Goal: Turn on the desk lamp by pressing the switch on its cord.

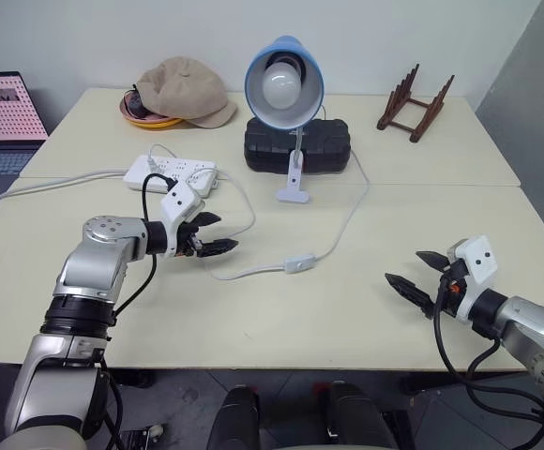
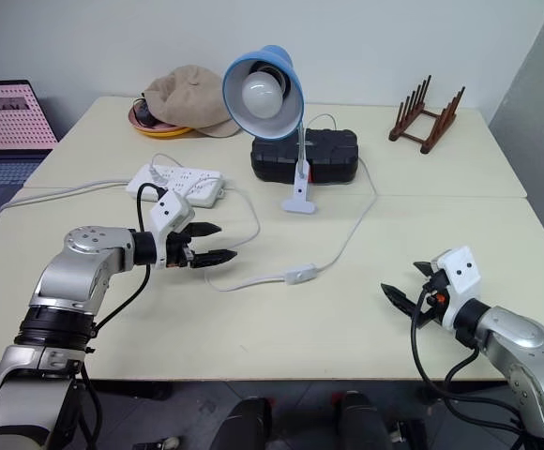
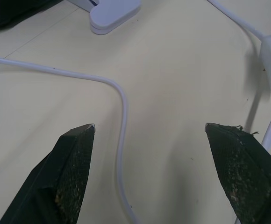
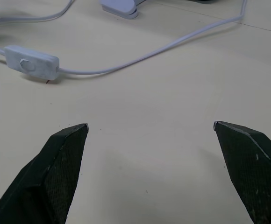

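Observation:
The desk lamp [image 1: 284, 82], with a light-blue shade, white bulb and white clip base [image 1: 294, 193], stands at the table's middle back, its bulb unlit. Its thin white cord [image 1: 347, 220] curves down to the small white switch [image 1: 298, 263] lying flat near the table's centre. My left gripper [image 1: 215, 233] hovers open to the left of the switch, above a loop of the cord [image 3: 121, 126]. My right gripper [image 1: 420, 272] is open, low over the table to the right of the switch [image 4: 32, 63]. Neither touches the switch.
A white power strip [image 1: 171, 172] lies behind my left gripper. A black case [image 1: 297, 145] sits behind the lamp. A tan cap [image 1: 188, 89] on an orange dish is at the back left, a wooden rack [image 1: 415, 105] at the back right, a laptop [image 1: 5, 117] far left.

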Controlling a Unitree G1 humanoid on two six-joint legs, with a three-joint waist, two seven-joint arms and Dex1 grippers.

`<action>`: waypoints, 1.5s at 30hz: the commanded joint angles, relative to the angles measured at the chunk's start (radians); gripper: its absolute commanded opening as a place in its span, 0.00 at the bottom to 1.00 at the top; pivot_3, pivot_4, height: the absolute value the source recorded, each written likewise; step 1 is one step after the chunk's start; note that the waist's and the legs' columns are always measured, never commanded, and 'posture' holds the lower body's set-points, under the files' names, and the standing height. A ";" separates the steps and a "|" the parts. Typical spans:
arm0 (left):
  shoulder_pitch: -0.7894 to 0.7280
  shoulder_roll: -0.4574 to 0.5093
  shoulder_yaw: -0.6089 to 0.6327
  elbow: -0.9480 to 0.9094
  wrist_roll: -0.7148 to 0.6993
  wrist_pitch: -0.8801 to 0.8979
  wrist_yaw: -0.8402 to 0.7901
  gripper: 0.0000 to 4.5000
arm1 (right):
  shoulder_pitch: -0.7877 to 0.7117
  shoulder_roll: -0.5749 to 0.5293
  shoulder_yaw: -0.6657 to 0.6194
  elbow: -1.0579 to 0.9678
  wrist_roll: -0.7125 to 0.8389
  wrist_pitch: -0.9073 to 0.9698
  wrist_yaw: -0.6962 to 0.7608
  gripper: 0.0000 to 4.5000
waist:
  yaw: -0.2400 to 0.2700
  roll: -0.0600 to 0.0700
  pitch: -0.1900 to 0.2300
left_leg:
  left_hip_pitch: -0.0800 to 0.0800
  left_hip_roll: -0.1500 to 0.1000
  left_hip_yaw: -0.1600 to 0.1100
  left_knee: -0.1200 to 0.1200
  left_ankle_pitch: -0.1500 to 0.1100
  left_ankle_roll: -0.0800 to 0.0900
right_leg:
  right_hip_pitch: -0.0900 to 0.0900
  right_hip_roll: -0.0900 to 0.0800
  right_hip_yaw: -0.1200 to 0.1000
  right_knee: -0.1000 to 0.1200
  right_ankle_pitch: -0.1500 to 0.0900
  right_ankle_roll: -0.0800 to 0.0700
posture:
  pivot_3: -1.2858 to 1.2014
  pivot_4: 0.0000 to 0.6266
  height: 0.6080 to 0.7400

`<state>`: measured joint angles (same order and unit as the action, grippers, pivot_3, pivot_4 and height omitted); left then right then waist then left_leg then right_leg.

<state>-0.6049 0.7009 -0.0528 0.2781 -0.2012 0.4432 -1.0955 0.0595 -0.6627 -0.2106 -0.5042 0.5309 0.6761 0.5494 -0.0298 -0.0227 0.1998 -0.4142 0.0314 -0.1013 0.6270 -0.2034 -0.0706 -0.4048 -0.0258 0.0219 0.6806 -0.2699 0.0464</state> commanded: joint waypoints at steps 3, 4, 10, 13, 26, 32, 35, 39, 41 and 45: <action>-0.027 0.031 0.010 -0.025 -0.014 0.003 -0.037 0.87 | -0.006 -0.028 -0.034 -0.036 0.015 0.005 0.021 1.00 | 0.000 0.000 0.000 | 0.000 0.000 0.000 0.000 0.000 0.000 | 0.000 0.000 0.000 0.000 0.000 0.000 | 0.52 0.24 1.00; -0.024 0.040 0.006 -0.035 -0.014 -0.003 -0.052 0.87 | -0.001 -0.032 -0.035 -0.046 0.018 0.010 0.027 1.00 | 0.000 0.000 0.000 | 0.000 0.000 0.000 0.000 0.000 0.000 | 0.000 0.000 0.000 0.000 0.000 0.000 | 0.52 0.24 1.00; -0.034 0.081 -0.033 -0.130 -0.059 0.057 -0.189 0.87 | 0.050 -0.090 -0.034 -0.135 0.060 0.045 0.096 1.00 | 0.000 0.000 0.000 | 0.000 0.000 0.000 0.000 0.000 0.000 | 0.000 0.000 0.000 0.000 0.000 0.000 | 0.52 0.24 1.00; -0.040 0.067 -0.078 -0.190 -0.080 0.084 -0.241 0.87 | 0.068 -0.112 -0.017 -0.186 0.089 0.068 0.115 1.00 | 0.001 0.000 0.000 | -0.001 0.000 0.000 0.000 0.000 0.000 | 0.000 0.000 0.000 0.000 0.000 0.000 | 0.52 0.24 1.00; -0.142 -0.113 -0.285 0.001 0.051 -0.102 -0.264 0.87 | 0.127 -0.095 0.050 -0.301 0.111 0.103 0.059 1.00 | -0.002 0.000 0.000 | 0.000 0.000 0.000 0.001 0.000 0.000 | 0.000 0.001 0.000 0.000 0.000 0.000 | 0.52 0.24 1.00; -0.180 -0.163 -0.284 0.130 0.066 -0.166 -0.279 0.87 | 0.206 -0.079 0.032 -0.276 0.070 0.036 0.059 1.00 | 0.001 0.000 0.000 | -0.001 0.000 0.000 0.002 0.000 0.000 | 0.000 0.001 0.000 0.000 0.000 0.000 | 0.52 0.24 1.00; -0.200 -0.198 -0.265 0.176 0.058 -0.169 -0.268 0.78 | 0.226 -0.069 0.033 -0.277 0.057 0.017 0.058 1.00 | 0.001 0.000 0.000 | -0.001 0.000 0.000 0.002 0.000 0.000 | 0.000 0.001 0.000 0.000 0.000 0.000 | 0.52 0.24 1.00; -0.212 -0.219 -0.270 0.212 0.072 -0.193 -0.268 0.57 | 0.243 -0.064 0.030 -0.284 0.050 0.007 0.054 1.00 | -0.001 0.000 0.000 | -0.001 0.000 -0.001 0.002 0.000 0.000 | 0.000 0.001 0.000 0.000 0.000 0.000 | 0.52 0.24 1.00; -0.211 -0.222 -0.272 0.215 0.074 -0.197 -0.271 0.47 | 0.245 -0.062 0.026 -0.291 0.050 0.009 0.052 1.00 | -0.002 0.000 0.000 | -0.001 0.000 0.000 0.002 0.000 0.000 | 0.000 0.001 0.000 0.000 0.000 0.000 | 0.52 0.24 1.00; -0.210 -0.227 -0.280 0.235 0.086 -0.213 -0.275 0.25 | 0.229 -0.061 0.025 -0.298 0.055 0.026 0.041 1.00 | -0.001 0.000 0.000 | -0.001 0.000 -0.001 0.002 0.000 0.000 | 0.000 0.001 0.000 0.000 0.000 0.000 | 0.52 0.24 1.00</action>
<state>-0.7982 0.4762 -0.3439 0.5130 -0.1240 0.2514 -1.3647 0.2974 -0.7276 -0.1577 -0.7663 0.5729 0.7052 0.6001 -0.0306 -0.0230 0.1997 -0.4150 0.0314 -0.1021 0.6287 -0.2034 -0.0705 -0.4044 -0.0249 0.0217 0.6806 -0.2699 0.0466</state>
